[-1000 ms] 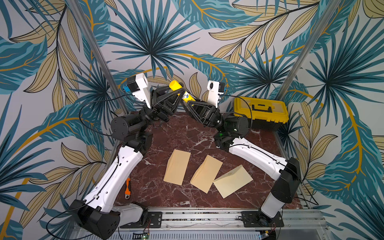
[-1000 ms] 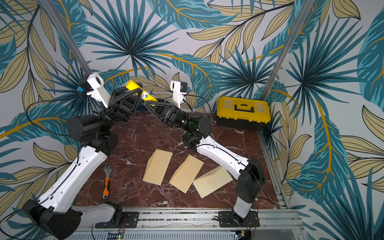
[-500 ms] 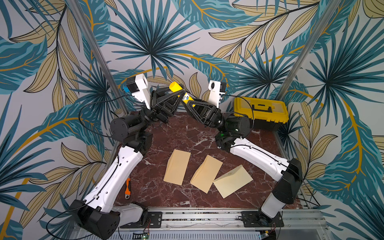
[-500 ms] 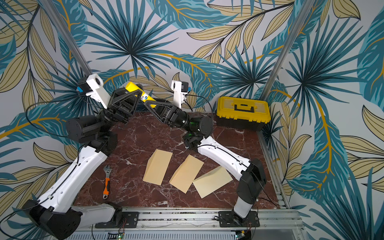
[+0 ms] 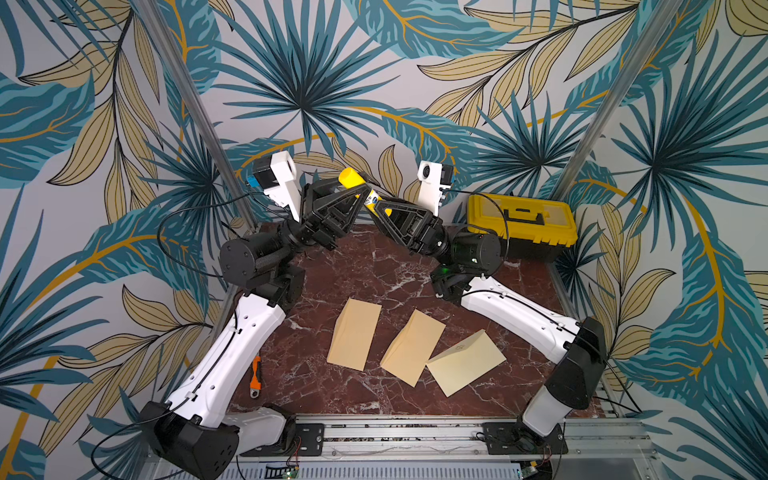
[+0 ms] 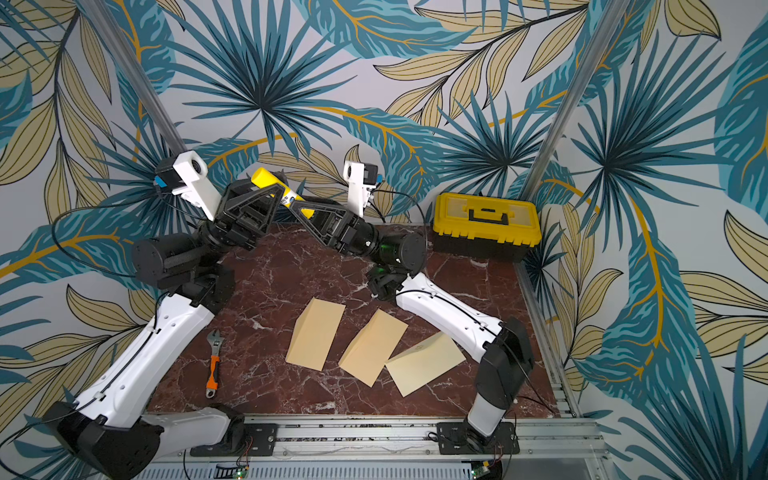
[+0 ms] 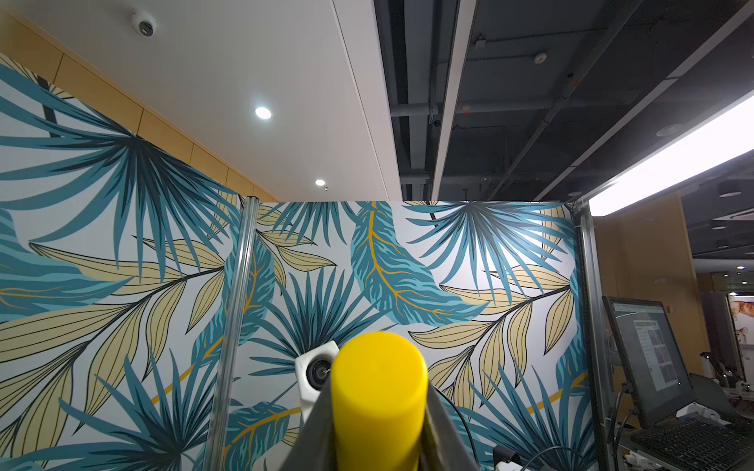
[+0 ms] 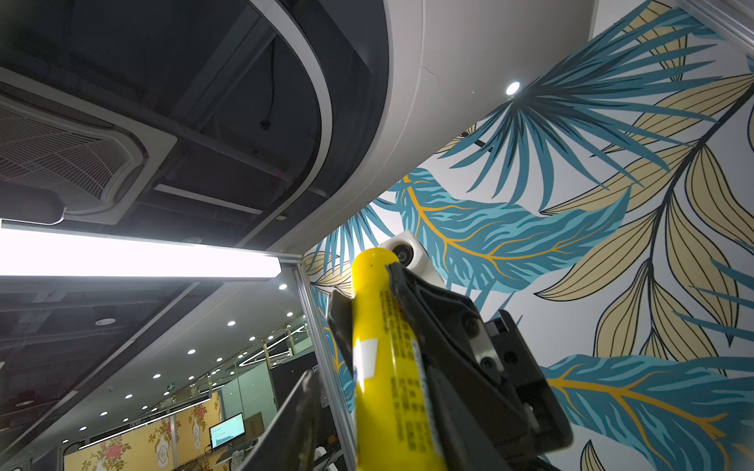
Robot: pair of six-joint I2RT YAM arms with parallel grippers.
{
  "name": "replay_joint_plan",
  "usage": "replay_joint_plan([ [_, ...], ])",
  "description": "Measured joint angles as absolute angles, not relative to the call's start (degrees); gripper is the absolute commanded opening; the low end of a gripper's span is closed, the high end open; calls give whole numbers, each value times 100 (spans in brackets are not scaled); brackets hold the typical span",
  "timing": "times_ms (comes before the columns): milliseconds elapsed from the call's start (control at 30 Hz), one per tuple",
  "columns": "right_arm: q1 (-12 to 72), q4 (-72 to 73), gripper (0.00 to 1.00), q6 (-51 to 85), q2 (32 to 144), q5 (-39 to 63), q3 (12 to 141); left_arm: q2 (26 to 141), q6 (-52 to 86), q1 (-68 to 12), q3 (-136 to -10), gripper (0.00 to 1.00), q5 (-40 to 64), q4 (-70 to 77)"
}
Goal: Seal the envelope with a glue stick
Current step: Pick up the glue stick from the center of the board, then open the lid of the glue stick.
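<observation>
Glue stick (image 5: 371, 200) aloft over bench (image 5: 374, 270) back edge, cap (image 7: 378, 375) on. Left gripper (image 5: 360, 190) clamped on cap end; right gripper (image 5: 381, 207) around tube, grip unclear. 3 envelopes (image 5: 412, 348) near front edge; gluing, sealing all left.

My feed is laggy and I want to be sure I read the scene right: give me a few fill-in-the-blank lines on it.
1. The left gripper is shut on the glue stick at its ____ end.
2. ____ envelopes lie on the table.
3. The wrench has an ____ handle.
Missing words: cap; three; orange.
</observation>
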State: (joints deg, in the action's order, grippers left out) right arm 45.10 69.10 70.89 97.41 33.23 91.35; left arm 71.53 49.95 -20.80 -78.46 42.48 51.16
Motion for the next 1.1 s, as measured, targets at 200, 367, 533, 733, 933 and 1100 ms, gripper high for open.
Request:
replay_joint_plan([
  [200, 4510, 6906, 32, 7091, 9741, 3323, 9126, 7065, 4976, -2084, -7824, 25, 4261, 5094],
  [367, 4510, 6908, 26, 7087, 9741, 3326, 9126, 7057, 4998, -2084, -7824, 24, 4237, 5057],
  [533, 4510, 6914, 14, 7072, 9741, 3326, 9126, 7048, 5026, -2086, -7824, 25, 4224, 5030],
  [733, 4510, 6904, 8, 7063, 9727, 3330, 9113, 7048, 4987, -2084, -7824, 58, 4200, 4989],
  [933, 4466, 5885, 5, 6429, 9310, 3610, 9008, 6818, 4285, -2060, -7830, 68, 4241, 3968],
  [1100, 4364, 3387, 3, 4563, 8287, 3909, 8993, 6307, 3249, -1955, -8014, 70, 4416, 2281],
])
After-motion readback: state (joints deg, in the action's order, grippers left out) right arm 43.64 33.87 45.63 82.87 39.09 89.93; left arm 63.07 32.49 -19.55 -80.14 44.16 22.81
